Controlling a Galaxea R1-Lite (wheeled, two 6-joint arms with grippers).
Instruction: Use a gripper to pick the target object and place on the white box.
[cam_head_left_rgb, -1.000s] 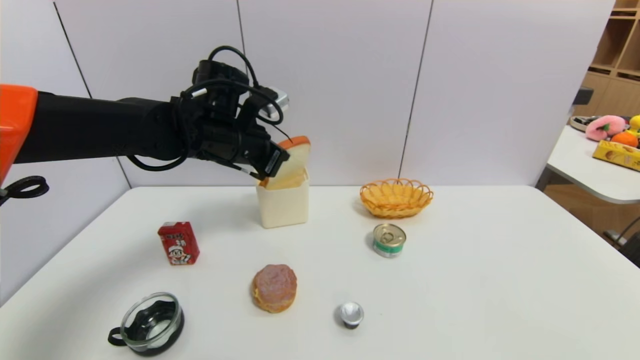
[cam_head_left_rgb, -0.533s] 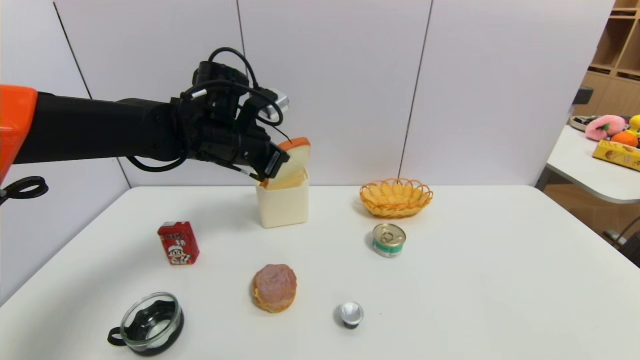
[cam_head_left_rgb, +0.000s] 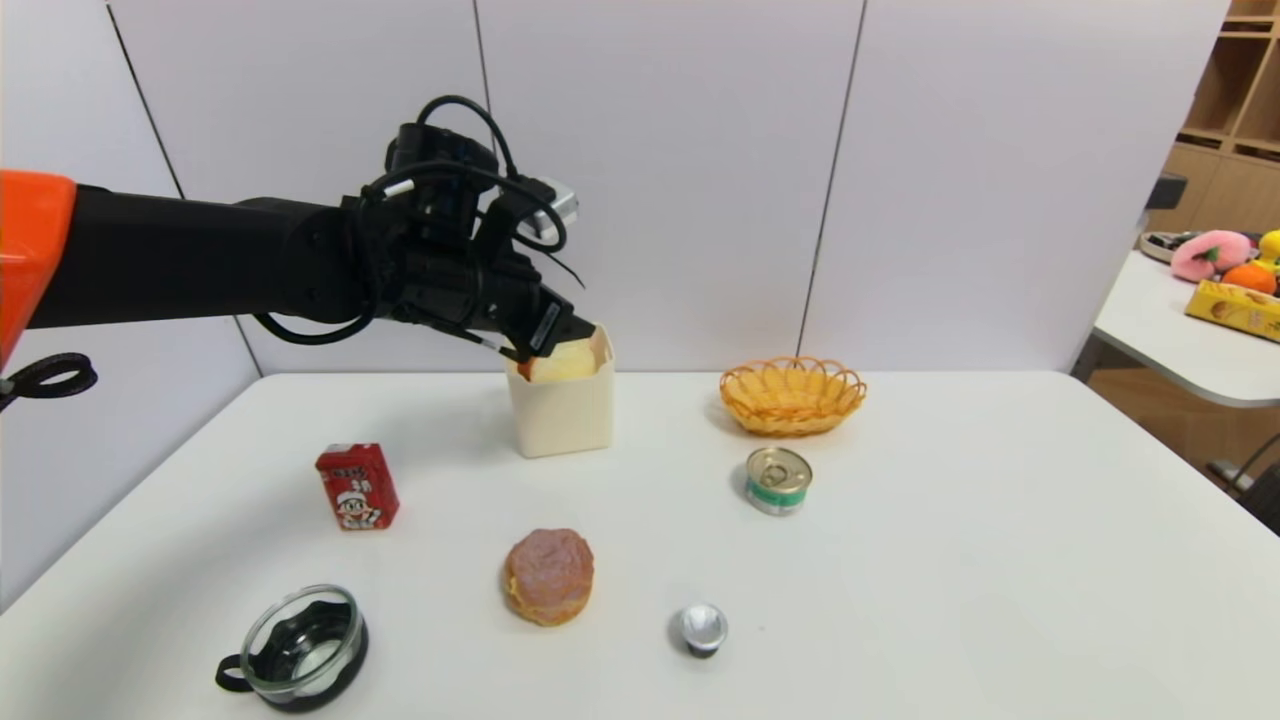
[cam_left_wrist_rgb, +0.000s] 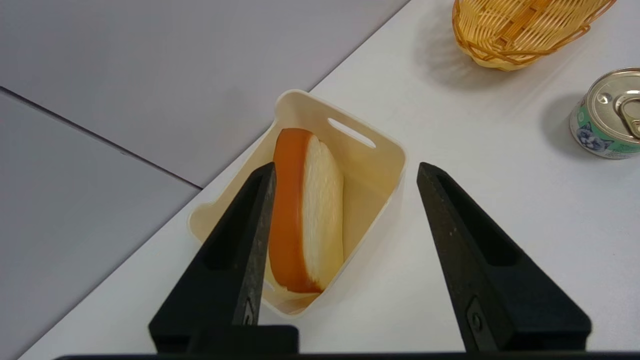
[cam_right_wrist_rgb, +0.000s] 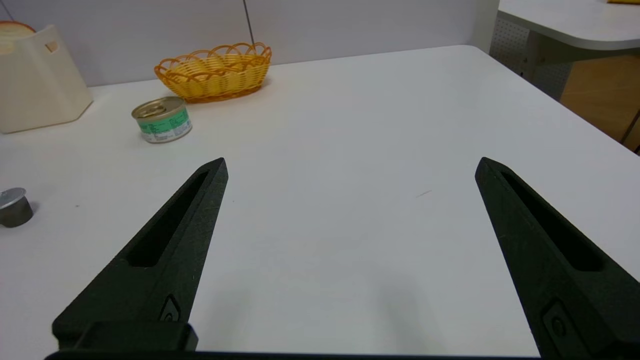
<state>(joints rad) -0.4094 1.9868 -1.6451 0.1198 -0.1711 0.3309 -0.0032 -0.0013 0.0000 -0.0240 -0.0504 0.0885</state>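
The toast slice (cam_left_wrist_rgb: 305, 220), cream-faced with an orange-brown crust, stands on edge inside the white box (cam_left_wrist_rgb: 380, 165). In the head view only its top (cam_head_left_rgb: 562, 362) shows above the rim of the box (cam_head_left_rgb: 562, 415) at the back of the table. My left gripper (cam_left_wrist_rgb: 345, 172) hovers just above the box, open, with nothing between its fingers; one finger (cam_left_wrist_rgb: 250, 225) is close beside the crust. In the head view the left gripper (cam_head_left_rgb: 545, 330) sits at the box's rim. My right gripper (cam_right_wrist_rgb: 350, 167) is open over bare table, parked.
An orange wicker basket (cam_head_left_rgb: 792, 395) and a tin can (cam_head_left_rgb: 778, 480) stand right of the box. A red carton (cam_head_left_rgb: 357, 486), a round bun (cam_head_left_rgb: 549, 576), a glass-lidded black cup (cam_head_left_rgb: 300, 645) and a small silver cap (cam_head_left_rgb: 702, 628) lie nearer the front.
The left gripper has opened and let go of the toast. The slice has dropped from above the rim down into the white box.
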